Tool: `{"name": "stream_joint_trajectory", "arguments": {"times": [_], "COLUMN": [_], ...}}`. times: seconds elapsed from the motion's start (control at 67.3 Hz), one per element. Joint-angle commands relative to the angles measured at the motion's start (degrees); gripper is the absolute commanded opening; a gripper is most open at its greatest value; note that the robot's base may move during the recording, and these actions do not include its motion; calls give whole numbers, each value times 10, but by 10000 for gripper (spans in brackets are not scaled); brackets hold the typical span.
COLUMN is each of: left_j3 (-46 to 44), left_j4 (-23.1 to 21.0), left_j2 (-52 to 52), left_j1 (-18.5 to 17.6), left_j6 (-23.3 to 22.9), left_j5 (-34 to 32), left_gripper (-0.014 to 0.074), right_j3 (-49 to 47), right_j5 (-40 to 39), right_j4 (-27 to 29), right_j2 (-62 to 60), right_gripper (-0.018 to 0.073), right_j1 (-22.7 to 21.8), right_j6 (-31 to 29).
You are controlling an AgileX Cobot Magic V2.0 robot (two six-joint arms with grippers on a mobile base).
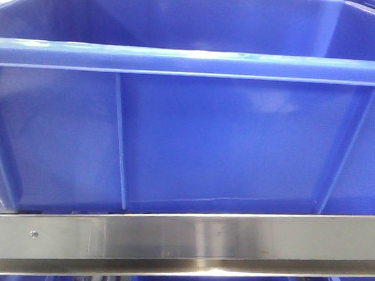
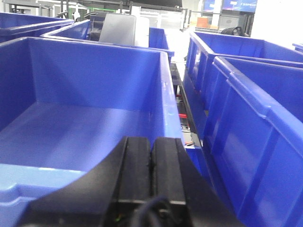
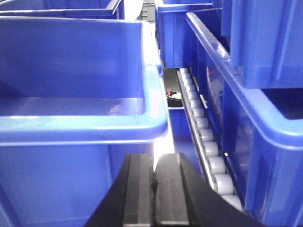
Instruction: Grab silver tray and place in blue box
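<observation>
A: Silver tray — do you see it anywhere?

B: Not clearly. In the left wrist view a pale grey, flat-sided thing (image 2: 118, 29) stands up out of a crate (image 2: 78, 30) in the row behind, but it is too far off and too blurred to say whether it is the tray.

A: And the blue box?

B: The blue box (image 1: 191, 62) fills the front view: thick rim across the top, vertical ribs down its near wall, sitting on a brushed metal rail (image 1: 182, 238). From the left wrist you look down into the same kind of deep crate (image 2: 94, 94), and its floor is bare blue plastic.

A: The left gripper?

B: The left gripper (image 2: 150, 156) hangs just at the crate's near rim, its two black pads pressed together with nothing between them.

A: The right one?

B: The right gripper (image 3: 154, 182) sits low, in front of the outer wall of a blue crate (image 3: 80, 127), below its rim. Its pads are also closed together and carry nothing.

A: What lies around them?

B: More blue crates (image 2: 246, 85) stand to the right in the left wrist view. In the right wrist view a track of pale rollers (image 3: 203, 137) runs back between the crates, beside a taller stack of them (image 3: 265, 47).
</observation>
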Motion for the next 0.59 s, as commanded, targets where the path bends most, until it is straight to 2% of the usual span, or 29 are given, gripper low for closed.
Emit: {"name": "stream_joint_trajectory", "arguments": {"times": [0.0,0.58], "left_j3": [-1,-1], "left_j4": [-4,-4], "left_j2": [-9,-9], "left_j1": [2,2], "left_j6": [-1,-1], "left_j5": [-49,-49], "left_gripper": [-105,-105], "right_j3": [2,2], "right_j5": [-56,-57], "right_j4": [1,1], "right_j2": [-13,-13], "right_gripper": [51,51], "right_j1": [-4,-4], "right_j6": [-4,-4]}}
